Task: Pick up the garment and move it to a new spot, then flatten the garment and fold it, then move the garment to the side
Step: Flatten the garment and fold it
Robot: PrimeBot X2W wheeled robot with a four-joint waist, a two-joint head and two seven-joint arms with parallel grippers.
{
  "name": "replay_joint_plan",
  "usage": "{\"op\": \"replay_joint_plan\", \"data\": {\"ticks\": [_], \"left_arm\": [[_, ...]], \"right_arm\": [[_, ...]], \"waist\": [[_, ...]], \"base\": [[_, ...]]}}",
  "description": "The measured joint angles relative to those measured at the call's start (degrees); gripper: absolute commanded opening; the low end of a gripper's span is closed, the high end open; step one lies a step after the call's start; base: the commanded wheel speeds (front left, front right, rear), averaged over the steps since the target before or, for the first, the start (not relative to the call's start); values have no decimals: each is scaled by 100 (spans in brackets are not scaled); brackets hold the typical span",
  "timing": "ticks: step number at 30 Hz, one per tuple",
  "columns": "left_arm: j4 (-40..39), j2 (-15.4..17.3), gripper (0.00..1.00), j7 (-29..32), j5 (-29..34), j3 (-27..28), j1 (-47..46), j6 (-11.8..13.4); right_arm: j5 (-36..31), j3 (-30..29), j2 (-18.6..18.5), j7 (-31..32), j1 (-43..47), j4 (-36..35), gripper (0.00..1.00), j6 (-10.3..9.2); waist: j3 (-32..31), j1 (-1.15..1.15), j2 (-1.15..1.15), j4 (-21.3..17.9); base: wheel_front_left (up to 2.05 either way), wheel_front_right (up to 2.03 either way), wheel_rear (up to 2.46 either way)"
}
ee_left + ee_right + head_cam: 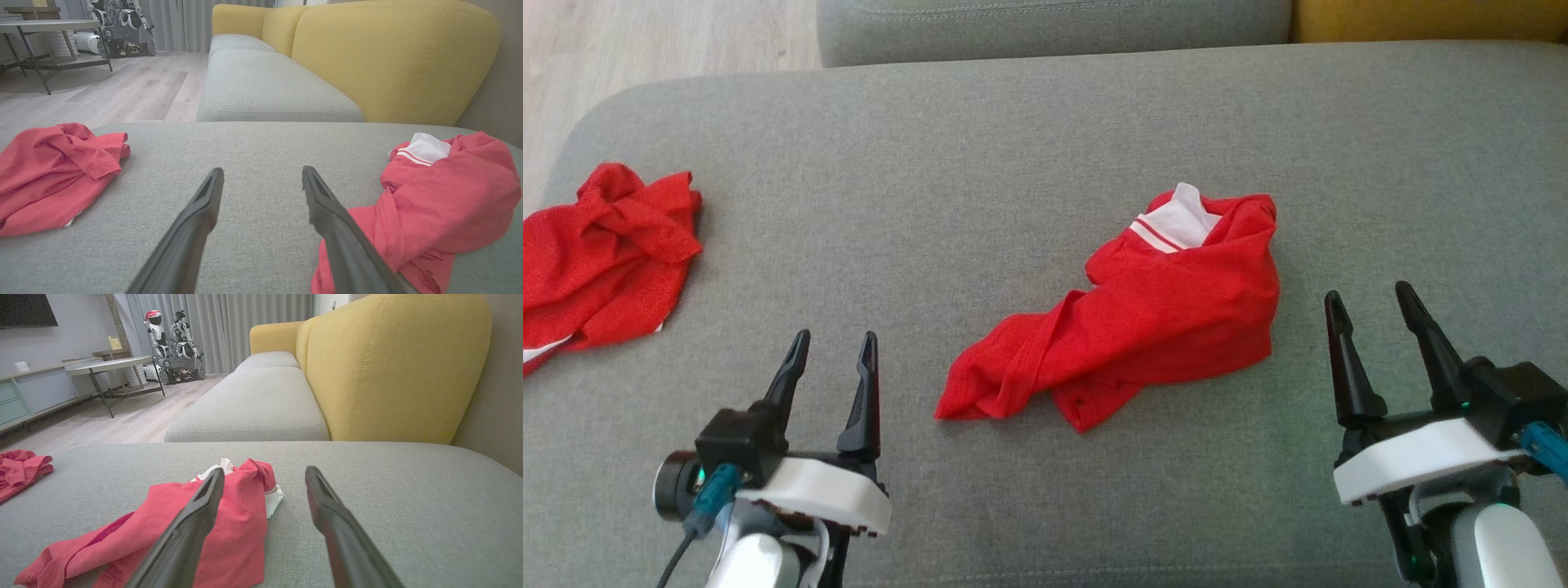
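Observation:
A crumpled red garment [1143,318] with a white collar lies in the middle of the grey sofa cushion [1013,147]. It also appears at the right in the left wrist view, garment [441,200], and at the lower left in the right wrist view, garment [229,526]. My left gripper [835,336] hovers open to the garment's lower left, apart from it. My right gripper [1368,292] stands open just right of the garment, nothing between its fingers. Both sets of fingers [196,220] [327,514] are spread wide over bare cushion.
A second crumpled red garment [600,253] lies at the cushion's left edge. Another grey cushion [1054,24] and a yellow backrest [392,57] lie beyond. Wooden floor [122,85], a table [110,367] and parked robots [171,347] stand farther off.

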Motion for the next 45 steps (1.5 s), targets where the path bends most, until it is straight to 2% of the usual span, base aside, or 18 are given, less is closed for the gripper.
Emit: {"op": "replay_joint_plan", "data": {"ticks": [5, 8, 13, 23, 24, 25, 30, 33, 38, 45], "left_arm": [[-22, 4, 100, 0, 0, -25, -1, 4], [-64, 11, 100, 1, 0, -60, -15, 4], [-78, 9, 100, 8, 0, -144, -198, -4], [63, -44, 100, -52, 0, -224, -543, -64], [85, -44, 100, -53, 0, -225, -561, -85], [92, -51, 100, -55, 0, -237, -595, -103], [131, -67, 100, -103, 0, -256, -651, -103], [160, -67, 100, -109, 0, -243, -652, -103], [177, -67, 100, -116, 0, -216, -651, -97], [175, -65, 100, -153, 0, -204, -651, -97]], "right_arm": [[83, -29, 2, 27, -3, 55, 100, 0], [103, -94, 2, 134, -5, 322, 100, 0], [91, -99, 3, 315, -179, 1191, 100, 0], [98, 51, 2, 301, -1108, 2884, 100, 0], [158, 62, 1, 292, -1160, 2960, 44, 0], [198, 64, -5, 292, -1202, 3002, 0, 0], [305, 7, 8, 140, -1295, 3026, 0, 1], [403, -111, 8, 62, -1149, 2741, 0, 1], [639, -372, 9, 58, -631, 1723, 0, 1], [790, -817, 11, 378, -185, 309, 0, 1]], "waist": [[37, 0, 0, 13], [104, 0, 0, 30], [289, 0, 0, 113], [663, 0, 0, 333], [688, 0, 0, 348], [709, 0, 0, 362], [758, 0, 0, 386], [752, 0, 0, 352], [726, 0, 0, 261], [725, 0, 0, 146]], "base": [[0, 0, 0], [0, 0, 0], [0, 0, 0], [0, 0, 0], [0, 0, 0], [0, 0, 0], [0, 0, 0], [0, 0, 0], [0, 0, 0], [0, 0, 0]]}}
